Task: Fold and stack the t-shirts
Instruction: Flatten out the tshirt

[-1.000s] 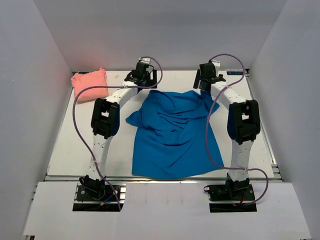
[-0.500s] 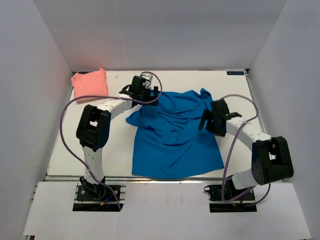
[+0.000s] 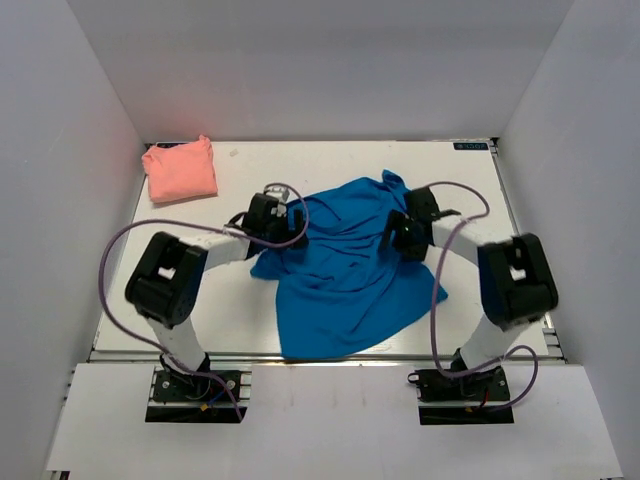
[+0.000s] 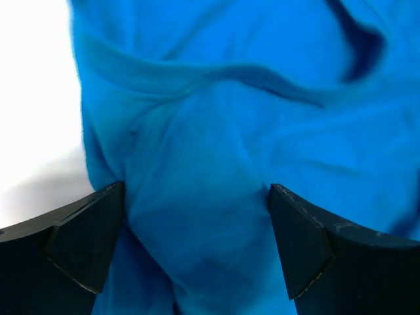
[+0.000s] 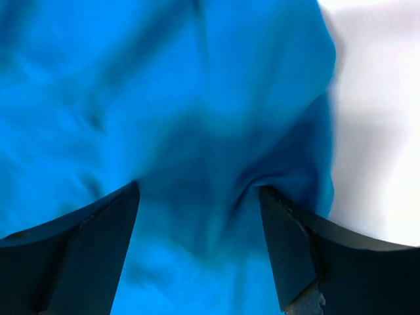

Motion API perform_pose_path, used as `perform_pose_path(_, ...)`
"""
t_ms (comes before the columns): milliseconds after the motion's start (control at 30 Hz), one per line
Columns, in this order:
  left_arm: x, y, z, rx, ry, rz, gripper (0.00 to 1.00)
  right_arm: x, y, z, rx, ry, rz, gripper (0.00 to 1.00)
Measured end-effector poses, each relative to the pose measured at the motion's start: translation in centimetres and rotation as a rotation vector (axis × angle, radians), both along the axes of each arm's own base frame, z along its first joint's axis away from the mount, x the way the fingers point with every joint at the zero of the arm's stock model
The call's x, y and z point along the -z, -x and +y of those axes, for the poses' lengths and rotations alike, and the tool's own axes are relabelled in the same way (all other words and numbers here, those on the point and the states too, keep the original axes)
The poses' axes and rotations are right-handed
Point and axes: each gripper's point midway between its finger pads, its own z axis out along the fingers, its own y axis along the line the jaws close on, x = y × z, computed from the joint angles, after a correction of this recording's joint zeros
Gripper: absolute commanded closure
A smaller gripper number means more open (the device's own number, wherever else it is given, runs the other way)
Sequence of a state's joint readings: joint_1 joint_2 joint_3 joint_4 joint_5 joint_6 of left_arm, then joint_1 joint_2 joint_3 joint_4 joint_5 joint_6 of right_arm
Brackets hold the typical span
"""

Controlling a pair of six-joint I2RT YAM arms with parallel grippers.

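The blue t-shirt sprawls crumpled across the middle of the table, its hem reaching the near edge at 6 o'clock. The left gripper sits at the shirt's 10 o'clock edge and the right gripper at its 2 o'clock; each has its jaws spread wide, with a hump of blue cloth bulging between the fingers. Well beyond, at 10 o'clock in the far left corner, the pink t-shirt lies as a small square bundle, apart from both arms.

Free table beyond blue shirt
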State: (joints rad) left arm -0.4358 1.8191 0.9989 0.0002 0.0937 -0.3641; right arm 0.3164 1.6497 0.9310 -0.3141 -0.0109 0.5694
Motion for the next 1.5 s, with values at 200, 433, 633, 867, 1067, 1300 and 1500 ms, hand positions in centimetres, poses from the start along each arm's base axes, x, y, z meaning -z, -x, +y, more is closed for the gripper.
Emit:
perform_pose_path(200, -0.3, 7.8, -1.2, 0.038, 0.083, 0.087, 0.0, -0.3, -10.1, 3.1, -0.021, -0.002, -0.071, 0.22)
perform_pose_path(433, -0.6, 14.9, -2.5, 0.125, 0.066, 0.22, 0.0, -0.8, -22.0, 5.9, -0.1, 0.041, -0.217, 0.17)
perform_pose_path(633, -2.7, 13.7, -2.3, 0.103, 0.018, 0.192, 0.0, -1.4, -23.3, 5.9, -0.174, 0.082, -0.254, 0.1)
perform_pose_path(867, -5.4, 12.6, -2.0, 0.12, -0.015, 0.099, 0.0, -6.8, -18.5, 3.2, -0.164, 0.126, -0.271, 0.1)
perform_pose_path(1067, -5.0, 16.1, -2.7, 0.226, -0.049, 0.132, 0.0, -11.8, -12.6, -0.1, -0.042, 0.103, -0.322, 0.1)
perform_pose_path(1300, -1.2, 22.4, -3.3, 0.38, -0.096, 0.247, 0.07, -8.9, -3.1, -4.1, 0.074, 0.118, -0.23, 0.1)
perform_pose_path(1500, 0.3, 23.1, -4.6, 0.396, -0.112, 0.262, 0.17, -6.4, 3.0, -5.7, 0.12, 0.113, -0.17, 0.1)
